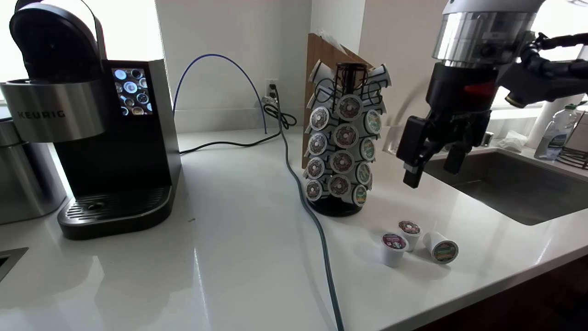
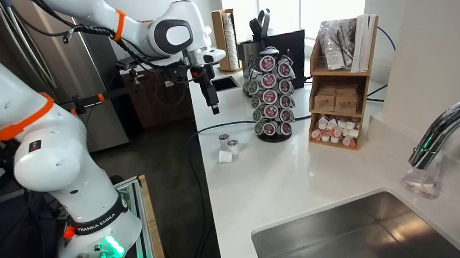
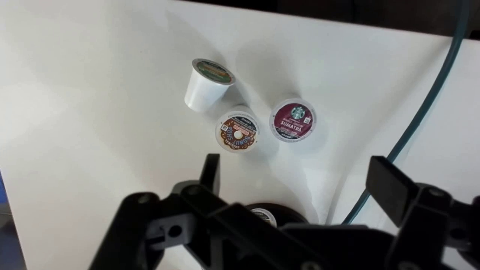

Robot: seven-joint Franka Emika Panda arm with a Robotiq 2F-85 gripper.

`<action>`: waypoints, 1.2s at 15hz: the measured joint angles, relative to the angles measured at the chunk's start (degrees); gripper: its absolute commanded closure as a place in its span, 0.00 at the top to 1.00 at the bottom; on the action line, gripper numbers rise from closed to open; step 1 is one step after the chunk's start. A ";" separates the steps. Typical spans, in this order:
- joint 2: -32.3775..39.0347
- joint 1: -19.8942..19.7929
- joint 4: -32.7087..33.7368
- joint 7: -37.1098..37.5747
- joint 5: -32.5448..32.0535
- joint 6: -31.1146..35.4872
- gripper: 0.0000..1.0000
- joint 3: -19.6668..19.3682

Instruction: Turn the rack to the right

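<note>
The rack (image 1: pixel 344 136), a tall dark wire tower with columns of pods with printed lids on a round black base, stands upright on the counter. It shows in both exterior views (image 2: pixel 269 97). In the wrist view only part of its black base (image 3: pixel 290 214) and one pod lid show at the bottom, behind my gripper (image 3: pixel 294 163). My gripper (image 1: pixel 433 169) is open, with nothing between its fingers. It hangs above the counter, beside the rack and apart from it, in both exterior views (image 2: pixel 213 105).
Several loose pods, including a Sumatra pod (image 3: pixel 293 120), a donut-shop pod (image 3: pixel 237 132) and a tipped pod (image 3: pixel 207 87), sit near the rack. A green cable (image 1: pixel 321 239) crosses the counter. A coffee machine (image 1: pixel 165 124), a wooden organiser (image 2: pixel 337 110) and a sink (image 2: pixel 382 191) are around.
</note>
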 measured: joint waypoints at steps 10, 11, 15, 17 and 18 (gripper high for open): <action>-2.98 -0.31 4.73 0.28 0.00 -4.10 1.00 -3.09; -3.79 -0.52 5.76 0.29 0.00 -5.02 1.00 -3.57; -6.06 -2.09 10.20 -0.76 -2.84 -5.45 1.00 -4.48; -6.38 -2.90 12.49 -2.75 -5.66 -5.20 1.00 -4.73; -6.39 -3.15 13.53 -4.02 -6.70 -4.80 1.00 -5.02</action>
